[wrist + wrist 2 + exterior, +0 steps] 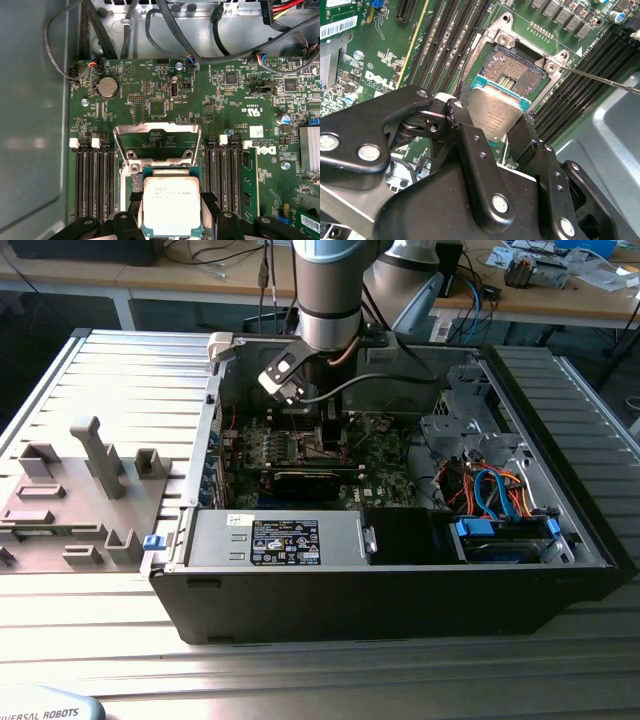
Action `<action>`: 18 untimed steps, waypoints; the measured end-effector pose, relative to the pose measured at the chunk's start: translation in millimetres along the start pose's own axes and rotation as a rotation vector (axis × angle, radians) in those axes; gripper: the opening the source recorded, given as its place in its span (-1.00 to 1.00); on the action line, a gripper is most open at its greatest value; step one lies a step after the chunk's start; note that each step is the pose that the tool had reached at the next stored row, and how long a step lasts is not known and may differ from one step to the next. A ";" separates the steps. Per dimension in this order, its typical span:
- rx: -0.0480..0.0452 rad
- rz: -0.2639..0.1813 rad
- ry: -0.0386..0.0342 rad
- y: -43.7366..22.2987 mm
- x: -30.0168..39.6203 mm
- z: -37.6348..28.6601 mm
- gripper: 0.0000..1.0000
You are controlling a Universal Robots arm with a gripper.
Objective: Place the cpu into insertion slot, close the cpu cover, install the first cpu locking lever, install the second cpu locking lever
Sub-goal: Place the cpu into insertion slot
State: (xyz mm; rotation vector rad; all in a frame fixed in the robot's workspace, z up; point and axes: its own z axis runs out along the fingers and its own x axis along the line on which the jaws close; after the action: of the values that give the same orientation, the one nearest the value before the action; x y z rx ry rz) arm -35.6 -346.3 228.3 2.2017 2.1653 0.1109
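Plainly the gripper [492, 127] clamps the cpu [171, 205] at its edges, hiding part of the insertion slot [512, 70] beneath.

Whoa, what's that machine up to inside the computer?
A robot arm is reaching down into an open computer case. Its gripper is shut on the cpu, gripping two opposite edges and holding it just over the insertion slot. The slot is empty with its contact field bare, so the chip is not seated yet. The cpu cover stands swung open beyond the slot.
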 end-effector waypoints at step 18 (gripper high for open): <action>0.0000 0.000 0.0000 -7.3 5.5 3.9 0.08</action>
State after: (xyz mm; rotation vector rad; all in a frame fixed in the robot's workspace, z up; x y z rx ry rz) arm -42.5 -340.6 223.8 2.2016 2.1654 0.1109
